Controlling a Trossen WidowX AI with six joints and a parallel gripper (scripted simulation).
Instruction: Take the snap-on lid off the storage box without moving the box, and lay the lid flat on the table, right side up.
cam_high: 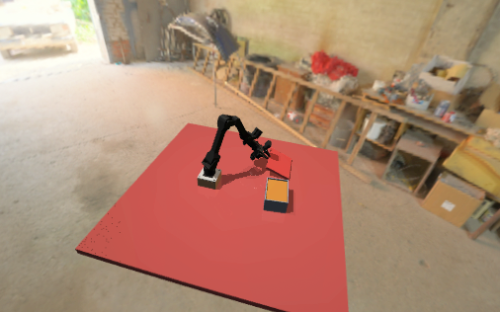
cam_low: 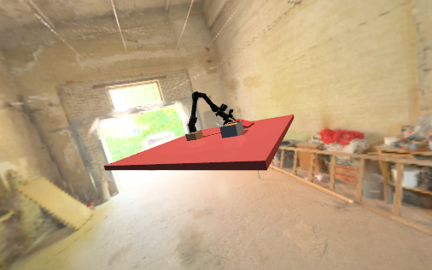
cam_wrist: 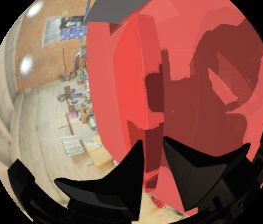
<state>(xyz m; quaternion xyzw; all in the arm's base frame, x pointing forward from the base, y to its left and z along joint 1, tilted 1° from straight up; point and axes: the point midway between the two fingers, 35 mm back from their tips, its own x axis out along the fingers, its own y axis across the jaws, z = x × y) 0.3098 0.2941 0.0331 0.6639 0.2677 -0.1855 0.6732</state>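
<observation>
The storage box [cam_high: 276,204] [cam_low: 231,130] [cam_wrist: 114,11] is dark grey and stands upright and uncovered, with an orange inside showing in the top view. The red lid [cam_high: 282,164] [cam_low: 245,123] [cam_wrist: 131,80] is off the box, just behind it in the top view. My gripper [cam_high: 269,156] [cam_low: 235,120] [cam_wrist: 152,142] is shut on one edge of the lid. The lid is tilted, its held edge raised and its far edge low near the table. Whether that low edge touches the table I cannot tell. Which face is up is not clear.
The red table [cam_high: 196,237] [cam_low: 199,155] carries everything. The arm's base block [cam_high: 209,179] [cam_low: 194,136] stands to the left of the box. Dark shadows of the arm and lid fall on the table. The table's far edge lies behind the lid.
</observation>
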